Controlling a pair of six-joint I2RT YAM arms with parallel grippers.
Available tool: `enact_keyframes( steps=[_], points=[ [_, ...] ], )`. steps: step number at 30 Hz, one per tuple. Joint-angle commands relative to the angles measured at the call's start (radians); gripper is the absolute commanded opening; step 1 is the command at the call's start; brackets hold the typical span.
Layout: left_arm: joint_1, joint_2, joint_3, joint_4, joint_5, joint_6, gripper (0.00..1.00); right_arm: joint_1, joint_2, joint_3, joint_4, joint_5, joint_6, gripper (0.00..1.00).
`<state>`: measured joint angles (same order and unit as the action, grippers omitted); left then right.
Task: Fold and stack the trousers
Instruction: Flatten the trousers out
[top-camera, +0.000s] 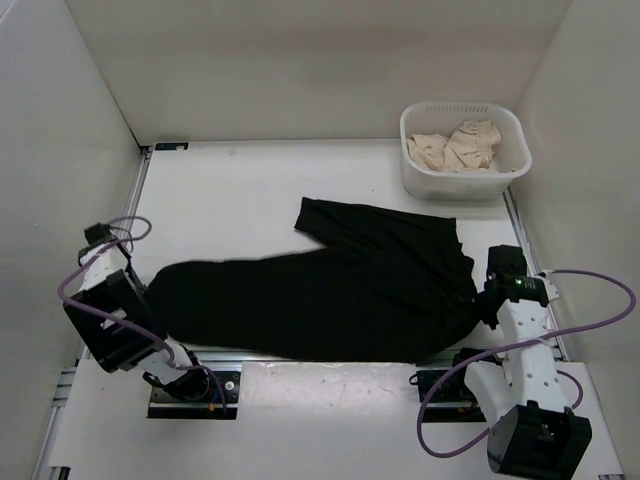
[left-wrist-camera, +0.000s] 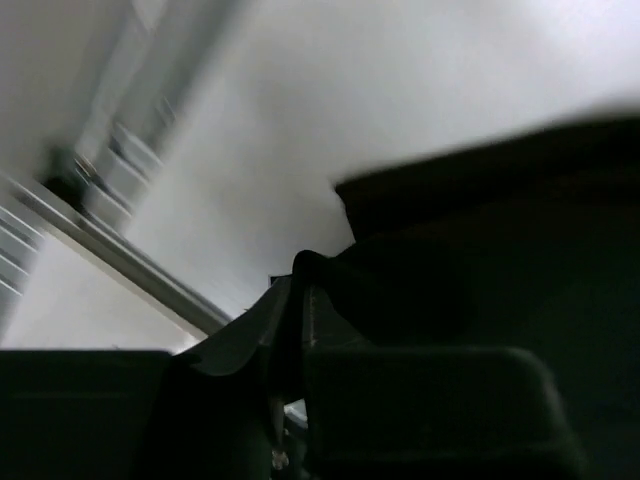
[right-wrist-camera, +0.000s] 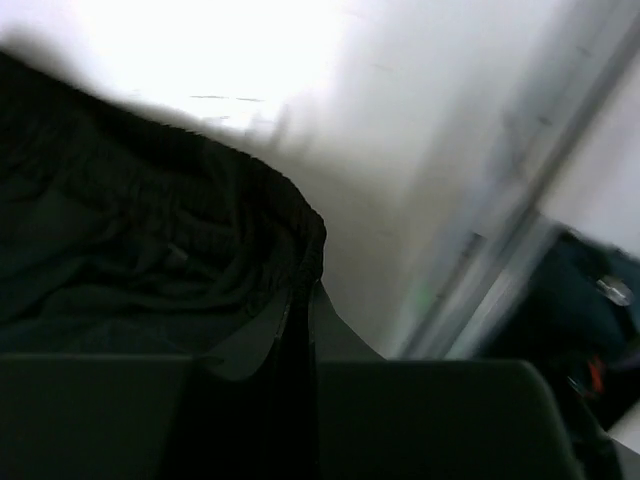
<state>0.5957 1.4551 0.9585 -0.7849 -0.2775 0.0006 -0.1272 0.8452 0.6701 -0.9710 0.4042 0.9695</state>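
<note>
Blk trousers (top-camera: 330, 290) lie btwn left pincer (left-wrist-camera: 288, 320) & right pincer (right-wrist-camera: 300, 320), both gripping them.

The trousers (top-camera: 330, 290) are black cloth, matt and soft, with fine wrinkles. The table (top-camera: 230, 190) looks white, smooth and matt. The basket (top-camera: 415, 178) is white plastic with a slight shine. The cloths (top-camera: 460, 148) inside it are beige, matt and crumpled.

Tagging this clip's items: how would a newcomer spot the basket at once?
Start at the white table and go to its far right corner. The basket sits there, beyond the black trousers: the only white tub, holding crumpled beige cloth.
</note>
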Motion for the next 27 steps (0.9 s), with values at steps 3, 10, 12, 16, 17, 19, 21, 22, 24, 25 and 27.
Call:
enact_keyframes(
  steps=[3, 10, 12, 16, 17, 19, 21, 22, 24, 25, 27],
  points=[
    [0.050, -0.036, -0.124, 0.026, -0.025, -0.001, 0.26, -0.008, -0.047, -0.001, -0.090, 0.168, 0.121, 0.00],
    [0.064, -0.118, -0.087, -0.121, 0.016, -0.001, 0.75, -0.008, -0.038, 0.052, -0.081, 0.235, 0.060, 0.00],
    [0.064, -0.130, -0.087, -0.139, 0.017, -0.001, 0.84, -0.008, -0.028, 0.063, -0.063, 0.245, 0.051, 0.00],
    [0.082, -0.096, -0.087, -0.099, 0.008, -0.001, 0.86, -0.008, -0.018, 0.072, -0.043, 0.235, 0.032, 0.00],
    [0.082, -0.078, -0.096, -0.088, 0.008, -0.001, 0.86, -0.008, -0.008, 0.072, -0.032, 0.235, 0.020, 0.00],
    [0.082, -0.015, -0.078, -0.057, 0.023, -0.001, 0.86, -0.008, 0.003, 0.072, -0.020, 0.226, -0.004, 0.00],
    [0.082, 0.036, -0.011, -0.057, 0.099, -0.001, 0.86, -0.008, 0.015, 0.072, 0.005, 0.226, -0.014, 0.00],
    [0.058, 0.084, 0.012, -0.057, 0.113, -0.001, 0.84, -0.008, 0.015, 0.072, 0.017, 0.214, -0.026, 0.00],
    [0.030, 0.123, 0.040, -0.057, 0.124, -0.001, 0.84, -0.008, 0.026, 0.072, 0.029, 0.202, -0.035, 0.00],
    [0.013, 0.148, 0.040, -0.057, 0.139, -0.001, 0.84, -0.008, 0.026, 0.072, 0.040, 0.190, -0.035, 0.00],
    [-0.040, 0.159, -0.008, -0.057, 0.139, -0.001, 0.84, -0.008, 0.035, 0.072, 0.040, 0.189, -0.035, 0.00]
  ],
)
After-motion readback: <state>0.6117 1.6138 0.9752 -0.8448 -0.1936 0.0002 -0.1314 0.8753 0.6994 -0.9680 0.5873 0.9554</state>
